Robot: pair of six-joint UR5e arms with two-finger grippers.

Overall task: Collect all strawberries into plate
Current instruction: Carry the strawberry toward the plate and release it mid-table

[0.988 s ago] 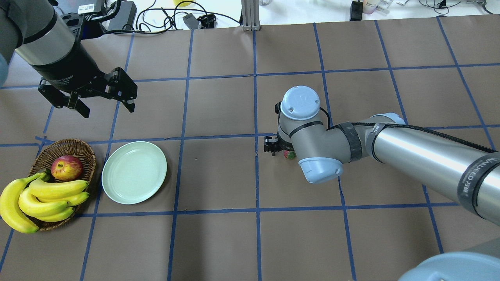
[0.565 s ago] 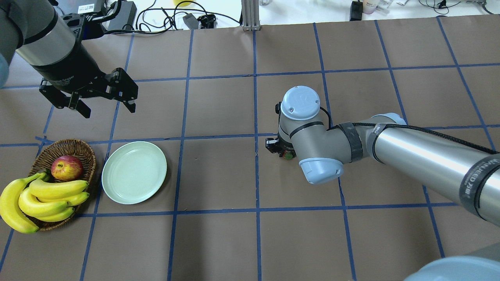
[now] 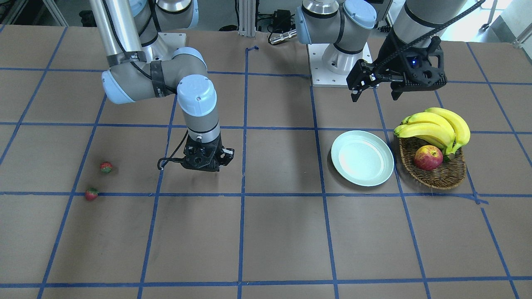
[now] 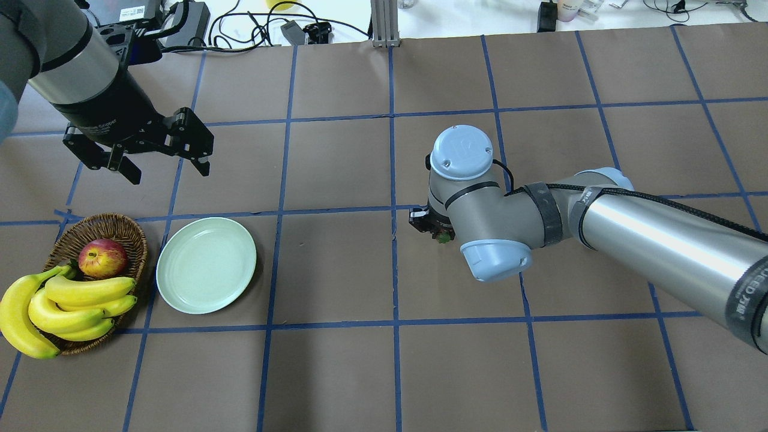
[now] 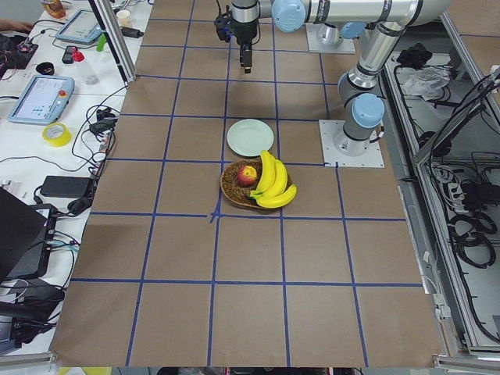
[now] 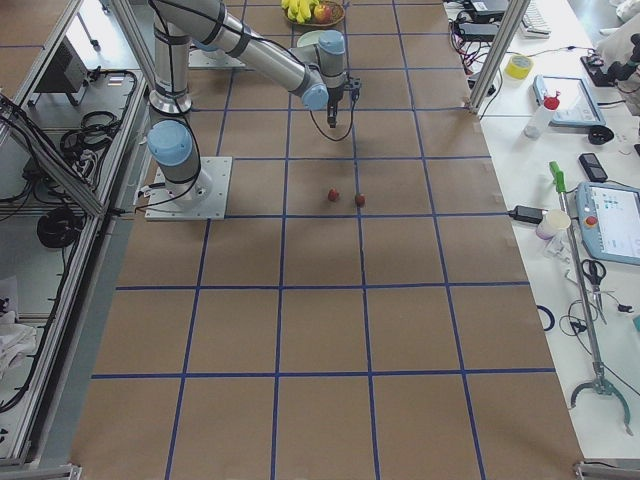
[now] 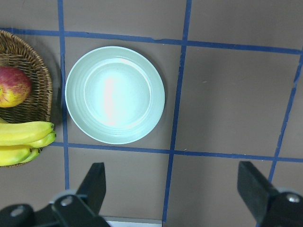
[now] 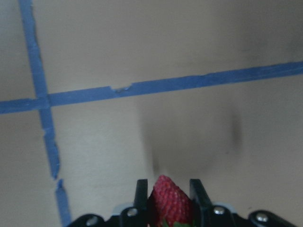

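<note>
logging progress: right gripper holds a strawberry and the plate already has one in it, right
No: the plate is empty, as the left wrist view shows. The right gripper does hold a strawberry.

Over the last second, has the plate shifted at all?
No. In the overhead view the plate sits where it did, with its rim just below the same blue tape line and close beside the basket.
</note>
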